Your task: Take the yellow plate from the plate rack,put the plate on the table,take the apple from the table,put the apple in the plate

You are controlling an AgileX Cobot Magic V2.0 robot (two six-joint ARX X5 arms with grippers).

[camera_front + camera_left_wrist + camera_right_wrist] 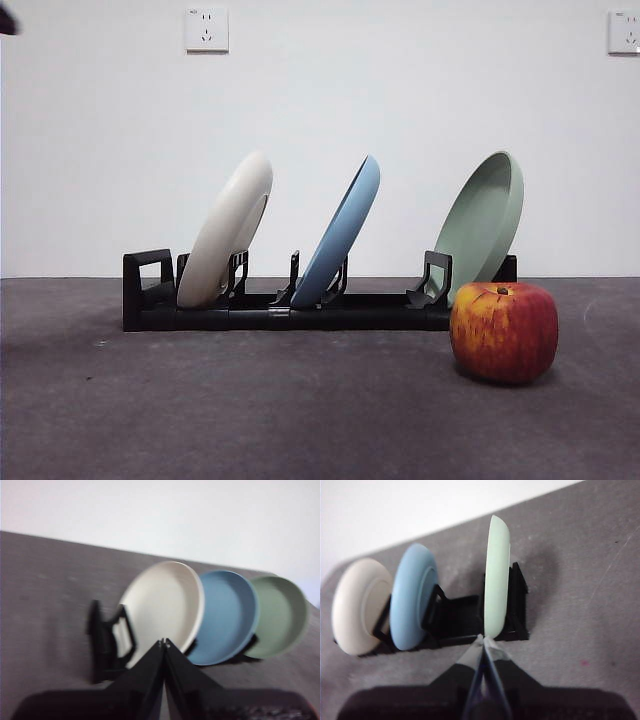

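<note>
Item: flat dark grey matte table (250, 420), slightly rough in texture, carrying all that follows. Item: long low black plastic plate rack (290, 305) with upright slotted holders, set across the table near the plain white back wall (400, 100). Item: large round cream-yellow plate (226, 232), leaning in the end slot of the rack, not yet taken. Item: light blue round plate (342, 232), in the middle slot. Item: sage green round plate (482, 222), in the other end slot. Item: red apple with yellow-orange streaks (504, 331), resting on the table in front of the rack's green-plate end (apart from every plate). Item: left gripper (164, 642), black jaws pressed together on nothing, pointing toward the cream-yellow plate but clear of it. Item: right gripper (484, 639), jaws likewise closed and empty, held off the rack near the green plate's edge. Item: two white wall sockets (206, 29), high on the wall. Progress, as judged: nothing done; lifting out the plate, setting it down, and moving the apple onto it all remain.
</note>
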